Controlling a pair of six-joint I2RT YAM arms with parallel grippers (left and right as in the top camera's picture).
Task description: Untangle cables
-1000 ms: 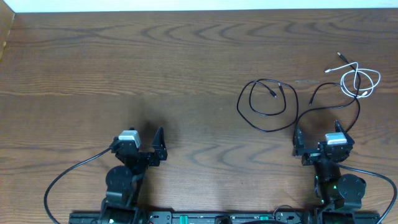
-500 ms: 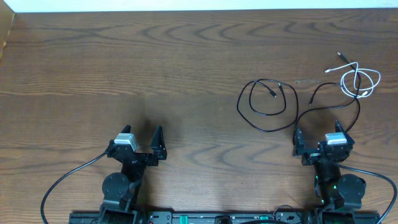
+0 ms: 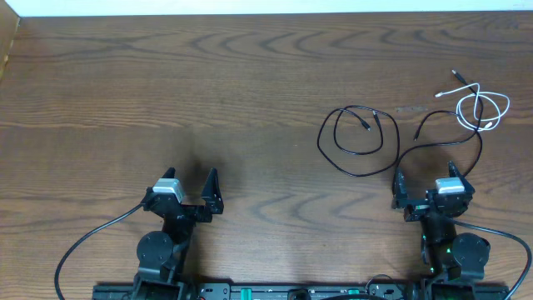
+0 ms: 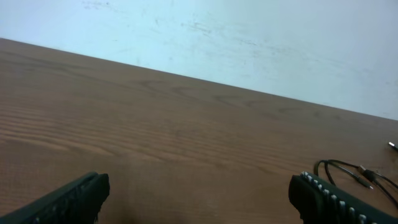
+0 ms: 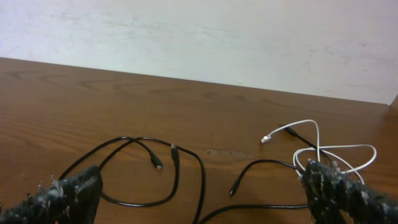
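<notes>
**Dark wood-grain table (image 3: 166,83), plain pale wall (image 4: 249,37) behind it; both grippers open and empty.**

In the overhead view, the left gripper (image 3: 181,196) sits at 7 o'clock and the right gripper (image 3: 426,179) at 5 o'clock. Each has its fingers spread wide apart and holds nothing. The cables lie on the table at 2 to 3 o'clock. One black cable (image 3: 354,142) is coiled in a double loop. A second black cable (image 3: 441,137) curves from just ahead of the right gripper and overlaps the looped white cable (image 3: 491,108) at the far right.

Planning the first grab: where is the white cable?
Overhead view: the white cable lies at the far right of the table, beyond the right pincer, its loop meeting a black cable.
</notes>
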